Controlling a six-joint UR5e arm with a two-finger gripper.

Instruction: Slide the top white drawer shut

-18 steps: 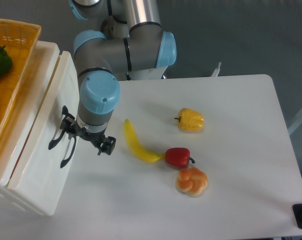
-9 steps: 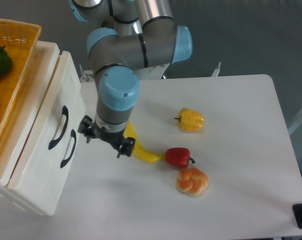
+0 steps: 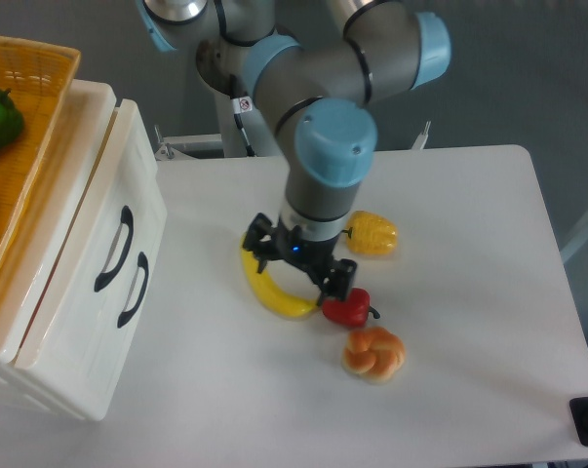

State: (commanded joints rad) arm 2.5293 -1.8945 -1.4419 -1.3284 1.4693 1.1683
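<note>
The top white drawer [image 3: 98,234] is sitting at the left edge of the desk [image 3: 469,292], its front lying level with the lower drawer front [image 3: 89,322], and bare desk surface is lying between the cabinet and the banana [image 3: 269,283]. The arm is reaching down over the desk's middle, its end effector [image 3: 301,265] hanging above the banana and red pepper [image 3: 350,307], fingers apart and holding nothing, near the yellow pepper [image 3: 373,234].

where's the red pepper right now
The red pepper lies mid-table, just under the gripper, between the banana on its left and the orange pastry below.
</note>
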